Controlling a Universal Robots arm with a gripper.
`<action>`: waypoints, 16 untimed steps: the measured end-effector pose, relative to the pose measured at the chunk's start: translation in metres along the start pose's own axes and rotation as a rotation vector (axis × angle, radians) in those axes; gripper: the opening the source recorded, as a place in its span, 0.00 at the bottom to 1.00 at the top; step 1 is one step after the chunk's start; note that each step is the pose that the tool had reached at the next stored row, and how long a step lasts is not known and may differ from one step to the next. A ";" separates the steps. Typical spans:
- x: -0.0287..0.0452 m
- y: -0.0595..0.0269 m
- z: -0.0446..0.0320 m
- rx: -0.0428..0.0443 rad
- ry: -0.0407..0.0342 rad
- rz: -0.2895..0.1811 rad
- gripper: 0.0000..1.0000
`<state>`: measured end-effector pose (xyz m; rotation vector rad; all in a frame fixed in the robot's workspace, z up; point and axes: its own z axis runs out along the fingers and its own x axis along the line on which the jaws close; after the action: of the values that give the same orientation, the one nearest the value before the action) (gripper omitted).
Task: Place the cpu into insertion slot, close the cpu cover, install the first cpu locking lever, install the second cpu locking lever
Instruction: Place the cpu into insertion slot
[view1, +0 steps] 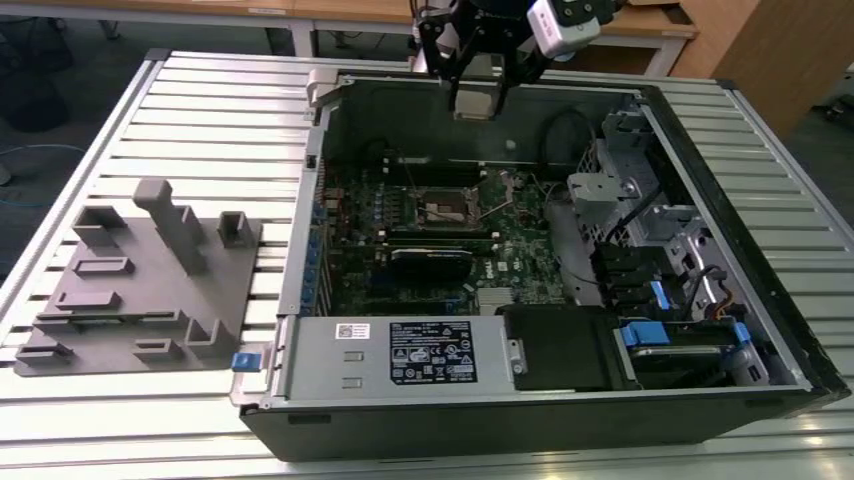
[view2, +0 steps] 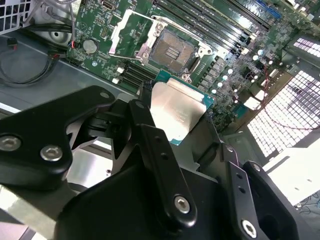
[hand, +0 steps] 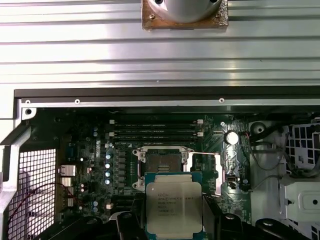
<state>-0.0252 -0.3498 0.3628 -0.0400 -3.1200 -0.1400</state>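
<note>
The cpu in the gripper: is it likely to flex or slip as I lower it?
Probably stiff: the cpu looks like a flat, metal-topped plate. It may slip, since the gripper seems to pinch only its thin side edges and the top looks smooth. Likely light for its size, being so thin.

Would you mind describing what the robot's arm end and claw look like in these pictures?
The claw is matte black: flat, round-ended link bars pinned with silver screws. In the exterior view a white camera housing sits beside the black wrist.
</note>
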 end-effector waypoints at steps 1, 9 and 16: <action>0.0000 0.0000 0.0002 0.0000 0.0000 0.000 0.54; 0.0000 -0.0002 0.0018 0.0001 0.0000 0.000 0.54; -0.0001 -0.0003 0.0032 0.0001 0.0000 0.000 0.54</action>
<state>-0.0252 -0.3498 0.3596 -0.0400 -3.1200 -0.1399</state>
